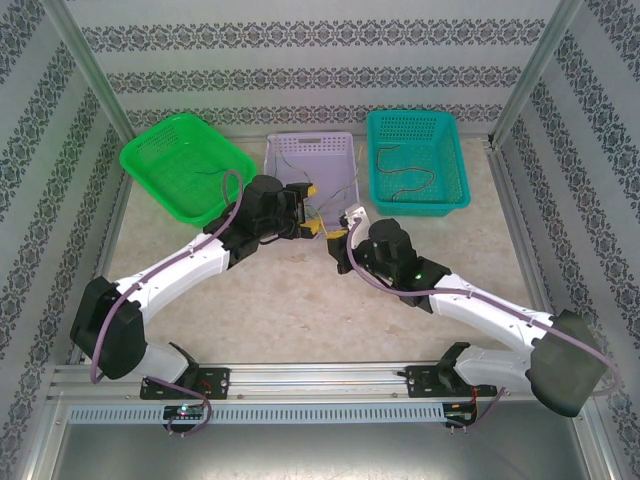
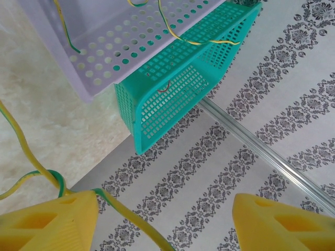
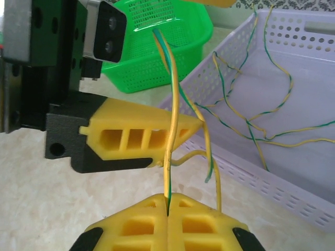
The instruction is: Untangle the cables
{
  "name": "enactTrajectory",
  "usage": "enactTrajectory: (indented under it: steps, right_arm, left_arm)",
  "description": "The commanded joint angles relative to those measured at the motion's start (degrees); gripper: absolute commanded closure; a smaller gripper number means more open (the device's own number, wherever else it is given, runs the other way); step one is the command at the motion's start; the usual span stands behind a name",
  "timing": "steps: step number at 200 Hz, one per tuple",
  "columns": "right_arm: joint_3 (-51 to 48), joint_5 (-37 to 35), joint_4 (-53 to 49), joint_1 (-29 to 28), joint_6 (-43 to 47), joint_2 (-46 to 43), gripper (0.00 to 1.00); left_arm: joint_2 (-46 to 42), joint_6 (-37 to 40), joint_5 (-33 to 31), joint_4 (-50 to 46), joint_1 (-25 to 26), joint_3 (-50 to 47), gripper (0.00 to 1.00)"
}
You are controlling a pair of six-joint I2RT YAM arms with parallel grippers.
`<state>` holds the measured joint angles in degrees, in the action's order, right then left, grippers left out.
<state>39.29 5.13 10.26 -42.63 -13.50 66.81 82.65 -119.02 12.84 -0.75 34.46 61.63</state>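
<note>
Several thin yellow-green cables (image 3: 246, 117) lie tangled in the lavender basket (image 3: 293, 183). One of them (image 3: 170, 130) rises out over the basket's front rim, and my right gripper (image 3: 167, 203) is shut on its end just in front of the basket. My left gripper (image 2: 165, 225) is open, its yellow fingers (image 2: 47, 219) wide apart. A yellow-green cable (image 2: 128, 217) drapes over the left finger and crosses the gap. In the top view the left gripper (image 1: 312, 210) and right gripper (image 1: 342, 226) sit close together at the lavender basket (image 1: 290, 150).
A green basket (image 1: 165, 150) stands at the back left with one thin cable (image 1: 207, 172) in it. At the back right a teal basket (image 1: 450, 150) holds a dark cable (image 1: 405, 182). Patterned walls and metal posts (image 1: 85, 70) close in the table (image 1: 300, 310).
</note>
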Motion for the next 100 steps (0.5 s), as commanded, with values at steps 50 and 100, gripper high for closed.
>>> enactTrajectory:
  steps: [50,100]
  right_arm:
    - [-1.76,-1.71,4.15,1.78,-0.73,1.58,1.0]
    - [0.51,11.04,4.36,2.99,-7.1,0.9,1.0]
  left_arm:
    - [-4.07,-17.68,-1.24,-3.6,1.86,1.44,0.35]
    - [-1.46,-19.14,-3.29,5.48,1.84,-2.12,0.36]
